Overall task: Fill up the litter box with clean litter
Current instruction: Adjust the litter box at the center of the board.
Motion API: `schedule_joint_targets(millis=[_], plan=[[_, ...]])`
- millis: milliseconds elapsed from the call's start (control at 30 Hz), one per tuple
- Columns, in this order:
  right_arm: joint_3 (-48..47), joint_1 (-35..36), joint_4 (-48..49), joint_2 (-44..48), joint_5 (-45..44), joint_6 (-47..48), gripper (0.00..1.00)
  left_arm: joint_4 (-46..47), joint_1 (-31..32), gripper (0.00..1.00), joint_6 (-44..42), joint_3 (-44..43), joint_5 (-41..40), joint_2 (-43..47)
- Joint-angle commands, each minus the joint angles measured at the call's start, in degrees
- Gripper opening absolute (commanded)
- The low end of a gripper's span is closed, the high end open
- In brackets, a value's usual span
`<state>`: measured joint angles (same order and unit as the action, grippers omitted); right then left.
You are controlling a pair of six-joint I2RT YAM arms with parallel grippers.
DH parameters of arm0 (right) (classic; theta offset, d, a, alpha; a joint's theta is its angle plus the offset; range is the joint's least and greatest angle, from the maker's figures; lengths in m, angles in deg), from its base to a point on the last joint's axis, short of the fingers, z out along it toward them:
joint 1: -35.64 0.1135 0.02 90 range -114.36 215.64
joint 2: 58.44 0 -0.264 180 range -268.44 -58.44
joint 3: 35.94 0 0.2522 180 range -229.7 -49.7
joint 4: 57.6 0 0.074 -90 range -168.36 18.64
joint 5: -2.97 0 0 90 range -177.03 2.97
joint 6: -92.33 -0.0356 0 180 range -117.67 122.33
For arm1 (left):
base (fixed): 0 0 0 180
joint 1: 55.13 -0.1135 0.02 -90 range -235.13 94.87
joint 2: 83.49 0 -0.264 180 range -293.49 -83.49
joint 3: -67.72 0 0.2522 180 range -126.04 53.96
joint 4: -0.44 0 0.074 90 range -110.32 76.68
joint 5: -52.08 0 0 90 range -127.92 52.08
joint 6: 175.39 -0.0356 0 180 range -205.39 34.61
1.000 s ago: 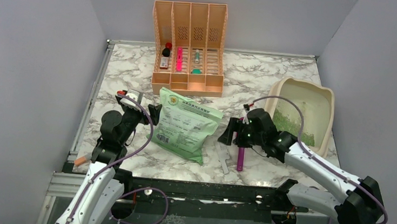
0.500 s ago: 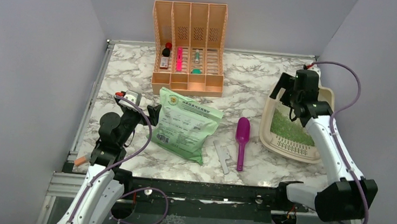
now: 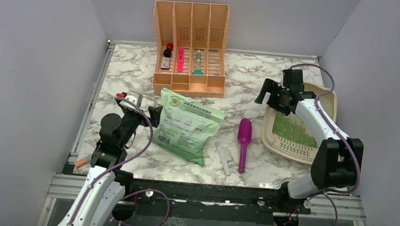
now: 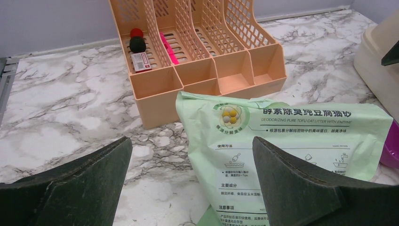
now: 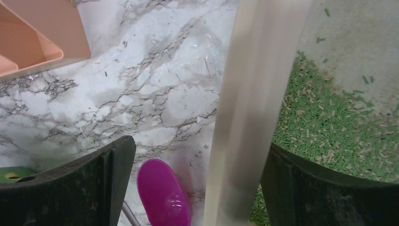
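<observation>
The beige litter box (image 3: 292,149) lies flat at the table's right, slotted grille toward me. Clean litter (image 3: 290,128), green granules, covers part of its floor and shows in the right wrist view as litter (image 5: 329,122) against bare beige floor. My right gripper (image 3: 271,100) is open and straddles the box's far left rim (image 5: 254,94), one finger outside, one finger over the granules; the right gripper (image 5: 200,160) holds nothing. My left gripper (image 3: 153,114) stands open at the left edge of the pale green bag (image 3: 188,125), and the left gripper (image 4: 188,150) is empty.
A magenta scoop (image 3: 244,141) lies between bag and box, a pale strip (image 3: 224,158) beside it. The peach file organizer (image 3: 190,46) stands at the back with small items in it. An orange object (image 3: 80,161) sits at the front left edge.
My right gripper left the magenta scoop lying on the table, opened, and swung to the litter box's far left rim. The box stayed flat. The left arm stayed put.
</observation>
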<state>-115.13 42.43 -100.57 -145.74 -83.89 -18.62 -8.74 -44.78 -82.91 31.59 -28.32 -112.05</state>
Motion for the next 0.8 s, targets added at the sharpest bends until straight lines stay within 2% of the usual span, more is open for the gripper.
schedule_joint_targets(millis=[0,233,500,767], plan=[[2.48,-0.11,5.22,-0.68,5.21,-0.75,1.00,0.72,-0.07,0.99,-0.55,-1.01,0.47,0.33],[5.96,-0.11,7.94,-1.29,8.96,-0.22,1.00,0.56,-0.09,0.99,-0.98,-1.10,0.68,0.23],[8.90,-0.06,13.00,-0.37,21.88,2.46,1.00,0.42,-0.07,0.99,-1.16,-1.18,0.85,0.28],[9.91,-0.02,15.32,-0.70,29.14,3.82,0.99,0.42,-0.07,0.99,-1.25,-1.26,1.07,0.34]])
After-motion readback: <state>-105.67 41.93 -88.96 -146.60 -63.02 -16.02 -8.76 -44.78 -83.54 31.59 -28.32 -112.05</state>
